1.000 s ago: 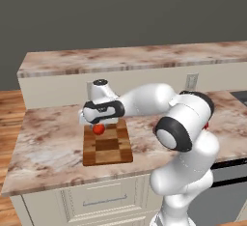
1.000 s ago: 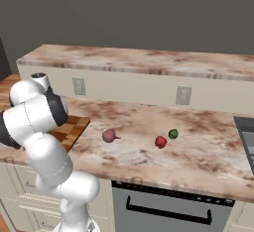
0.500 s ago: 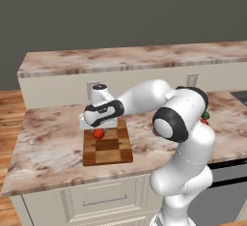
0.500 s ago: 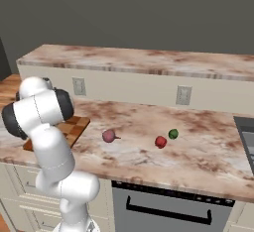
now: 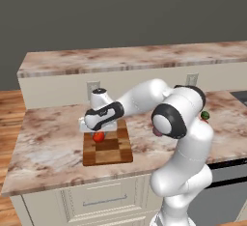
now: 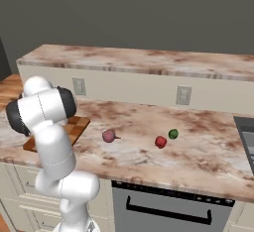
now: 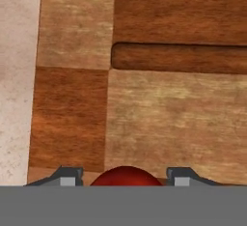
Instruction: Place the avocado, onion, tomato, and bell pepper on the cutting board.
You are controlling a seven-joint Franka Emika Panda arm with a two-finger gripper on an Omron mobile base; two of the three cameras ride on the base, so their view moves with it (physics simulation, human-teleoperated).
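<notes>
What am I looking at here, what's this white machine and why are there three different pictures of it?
It is a rendered kitchen with a white robot arm. Two cameras ride behind it, left and right; a third looks along its gripper. The gripper is over the cutting board with the tomato between its fingertips; whether it grips or has let go is unclear. On the counter lie the onion, the bell pepper and the avocado.
</notes>
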